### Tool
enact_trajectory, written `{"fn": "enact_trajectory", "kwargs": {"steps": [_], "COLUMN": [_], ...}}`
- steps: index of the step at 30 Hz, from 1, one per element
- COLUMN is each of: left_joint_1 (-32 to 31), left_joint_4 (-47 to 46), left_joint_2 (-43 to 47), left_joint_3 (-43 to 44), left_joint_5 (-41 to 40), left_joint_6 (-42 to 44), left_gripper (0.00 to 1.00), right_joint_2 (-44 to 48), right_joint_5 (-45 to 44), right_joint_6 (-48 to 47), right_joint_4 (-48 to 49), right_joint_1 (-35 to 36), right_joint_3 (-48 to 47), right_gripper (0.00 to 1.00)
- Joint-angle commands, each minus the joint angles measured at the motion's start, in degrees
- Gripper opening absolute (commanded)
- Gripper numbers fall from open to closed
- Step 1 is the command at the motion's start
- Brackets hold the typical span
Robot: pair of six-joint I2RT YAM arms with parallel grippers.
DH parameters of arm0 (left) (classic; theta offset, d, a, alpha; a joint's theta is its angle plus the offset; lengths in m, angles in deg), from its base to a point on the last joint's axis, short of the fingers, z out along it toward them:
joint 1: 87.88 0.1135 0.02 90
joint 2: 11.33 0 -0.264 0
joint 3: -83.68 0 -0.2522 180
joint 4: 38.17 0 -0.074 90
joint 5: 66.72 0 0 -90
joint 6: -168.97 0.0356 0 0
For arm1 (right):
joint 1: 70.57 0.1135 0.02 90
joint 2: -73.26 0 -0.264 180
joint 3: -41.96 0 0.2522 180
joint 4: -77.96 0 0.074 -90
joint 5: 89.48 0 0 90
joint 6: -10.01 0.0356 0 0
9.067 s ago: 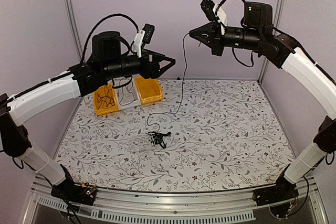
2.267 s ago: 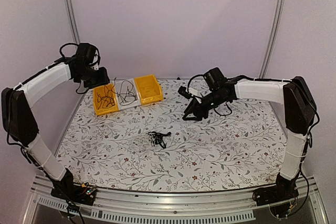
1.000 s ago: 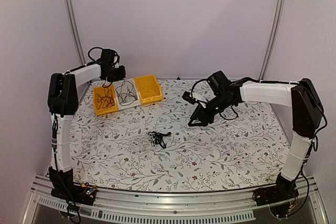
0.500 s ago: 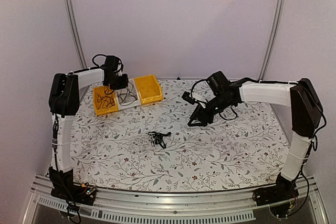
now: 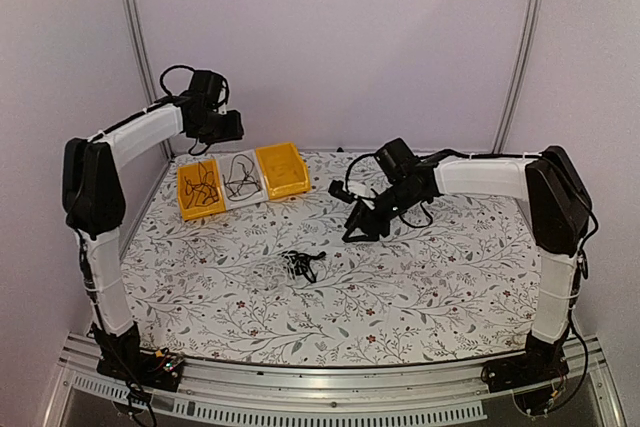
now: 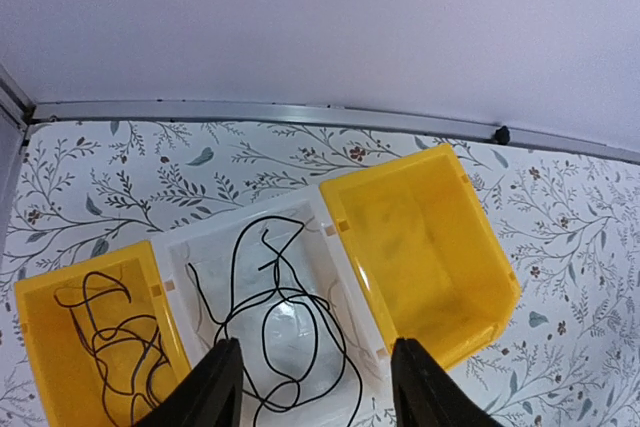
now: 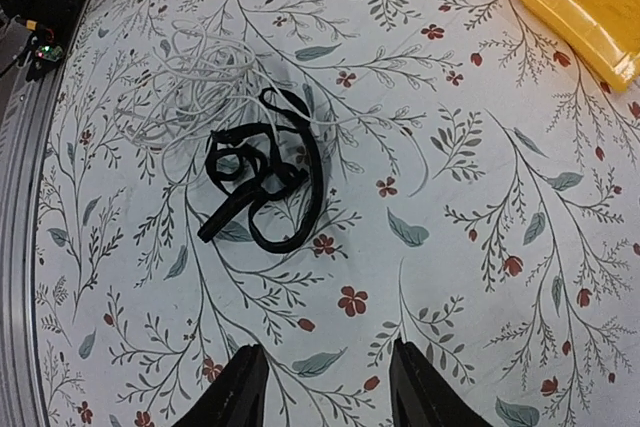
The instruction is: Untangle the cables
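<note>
A light, floppy knot of thin black and white cables (image 5: pixel 300 265) lies on the floral bench (image 5: pixel 450 277), at eight o'clock from the parted, empty right gripper (image 5: pixel 355 230). I'd pinch an outer black loop. The left gripper (image 6: pixel 315 392), also parted, holds nothing.

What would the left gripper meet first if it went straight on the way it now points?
Probably the black cable lying loose in the white bin, which sits right between the open jaws of the left gripper; depth is unclear.

No legible text, no labels — no numbers
</note>
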Motion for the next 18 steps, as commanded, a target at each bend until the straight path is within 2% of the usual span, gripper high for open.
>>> {"fn": "enact_trajectory", "kwargs": {"steps": [1,4,9,18], "left_joint_1": [-3.07,-3.90,-4.49,-5.29], "left_joint_4": [4.89,5.36,5.45,5.88], "left_joint_2": [8.30,14.21,22.98,30.13], "left_joint_3": [-5.11,-10.66,-17.81,-21.38], "left_joint_5": [-4.09,-2.20,1.05,8.22], "left_joint_6": [-1.02,-3.23,-5.04,-4.63], "left_gripper": [0.54,0.54,0.53,0.52], "right_joint_2": [-2.16,-2.76,-4.89,-10.02], "right_joint_5": [-2.93,-4.50,-6.37,-8.33], "right_joint_6": [-13.21,-17.81,-20.15,-22.89], "right_joint_4": [1.54,4.41,7.71,10.65], "right_joint_1": [4.69,5.41,6.56,10.61], "right_joint_3": [-0.10,0.75,-0.20,-3.58], "right_gripper": [0.47,0.48,0.49,0.47]}}
